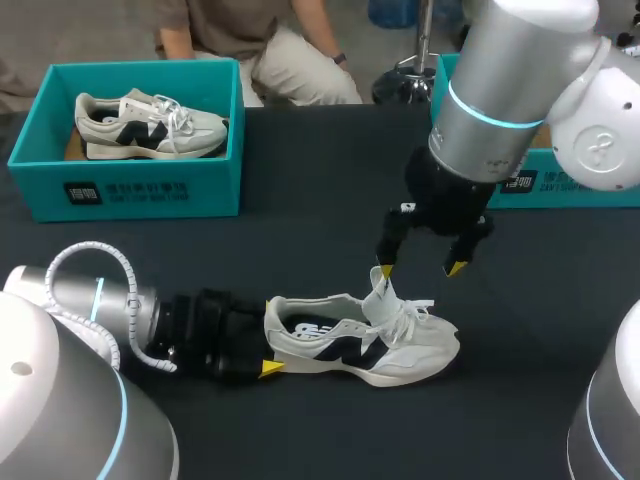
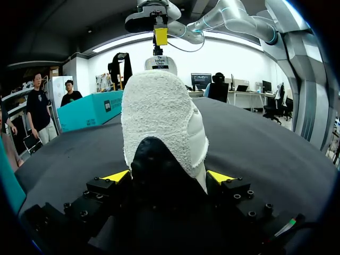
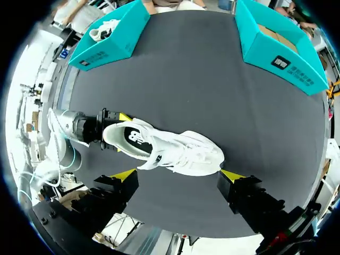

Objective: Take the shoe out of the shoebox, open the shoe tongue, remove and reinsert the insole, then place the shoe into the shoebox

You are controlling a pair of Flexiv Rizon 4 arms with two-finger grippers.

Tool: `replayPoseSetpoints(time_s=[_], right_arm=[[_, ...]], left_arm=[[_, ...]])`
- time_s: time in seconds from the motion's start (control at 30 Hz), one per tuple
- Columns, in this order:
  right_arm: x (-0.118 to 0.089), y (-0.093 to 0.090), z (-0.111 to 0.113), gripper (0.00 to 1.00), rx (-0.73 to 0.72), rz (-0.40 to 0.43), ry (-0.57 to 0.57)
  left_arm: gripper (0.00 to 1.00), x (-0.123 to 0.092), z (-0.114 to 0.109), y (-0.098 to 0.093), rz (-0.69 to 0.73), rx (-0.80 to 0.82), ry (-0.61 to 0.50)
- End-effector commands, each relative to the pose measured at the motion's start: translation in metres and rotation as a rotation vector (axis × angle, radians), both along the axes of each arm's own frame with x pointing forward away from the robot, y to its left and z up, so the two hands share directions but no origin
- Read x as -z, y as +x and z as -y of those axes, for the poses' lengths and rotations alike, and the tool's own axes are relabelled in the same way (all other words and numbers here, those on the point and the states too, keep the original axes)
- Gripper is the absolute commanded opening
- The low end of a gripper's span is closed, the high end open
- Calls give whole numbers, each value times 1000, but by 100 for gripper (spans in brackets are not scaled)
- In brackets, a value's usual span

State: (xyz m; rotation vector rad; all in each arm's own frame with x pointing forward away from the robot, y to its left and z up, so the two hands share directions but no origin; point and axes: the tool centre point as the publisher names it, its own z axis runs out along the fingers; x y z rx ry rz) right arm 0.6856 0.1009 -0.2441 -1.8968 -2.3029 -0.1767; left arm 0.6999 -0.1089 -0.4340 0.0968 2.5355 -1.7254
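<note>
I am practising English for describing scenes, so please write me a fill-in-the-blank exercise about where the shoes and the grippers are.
1. The left gripper holds the white shoe by its ____.
2. The right gripper hangs above that shoe with its fingers ____.
3. The teal shoebox on the left arm's side holds ____ other shoe.

Missing words: heel; open; one.

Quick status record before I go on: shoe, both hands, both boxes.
shoe: white-and-grey laced sneaker, upright on black table, outside boxes
left hand: shut on sneaker's heel
right hand: open, just above the tongue
left teal cardboard shoebox: holds a second sneaker
right teal shoebox: no shoe visible inside
</note>
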Motion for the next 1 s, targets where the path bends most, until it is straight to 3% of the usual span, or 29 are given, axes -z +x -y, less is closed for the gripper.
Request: replayPoseSetpoints(time_s=[0.03, 0.67, 0.73, 0.77, 0.83, 1.0], right_arm=[[-14, -9, -20, 100, -739, 89, -127], [-17, -10, -20, 100, -758, 77, -149], [-20, -6, -23, 100, -867, 89, -139], [-22, -3, -25, 100, -943, 134, -123], [-27, -2, -27, 100, -1008, 134, -113], [-38, 0, -37, 100, -1146, 242, -6]], left_arm=[[0, 4, 1, -1, 1, -2, 3], [0, 4, 1, -1, 1, -2, 3], [0, 4, 1, -1, 1, -2, 3], [0, 4, 1, -1, 1, -2, 3], [0, 4, 1, -1, 1, -2, 3], [0, 4, 1, -1, 1, -2, 3]])
